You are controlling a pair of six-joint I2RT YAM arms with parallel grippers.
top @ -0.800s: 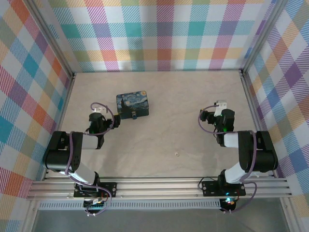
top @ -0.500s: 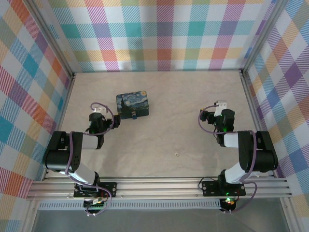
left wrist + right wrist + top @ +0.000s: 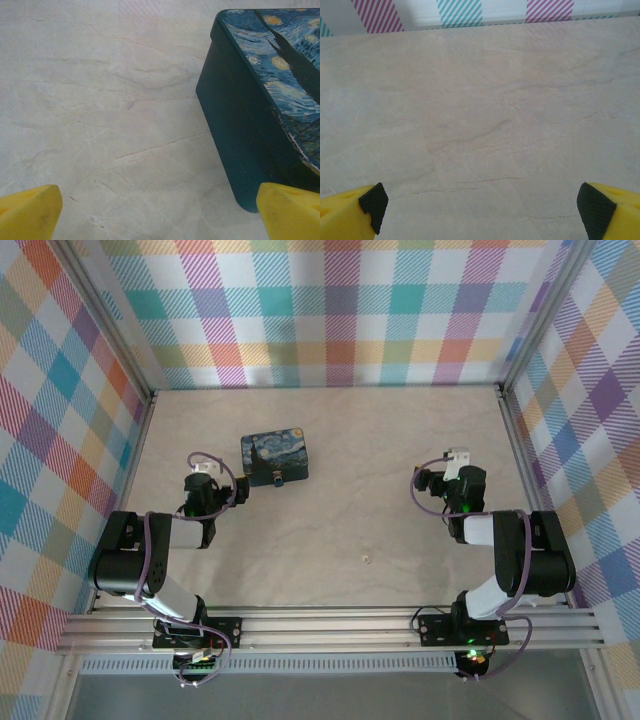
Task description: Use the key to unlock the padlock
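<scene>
Box (image 3: 274, 459) stands on the table (image 3: 400, 430), left of centre, nearer the far edge. Padlock (image 3: 278, 479) sits against the box's near side. Key (image 3: 367, 559) lies well apart, toward the near edge, right of the box.

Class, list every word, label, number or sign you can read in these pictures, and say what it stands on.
None can be read.
The rectangular dark-blue box with the swirling starry-night painting bears a picture only, no lettering.
The tiny dark padlock with a brass bit at its near side is too small to show any marking.
</scene>
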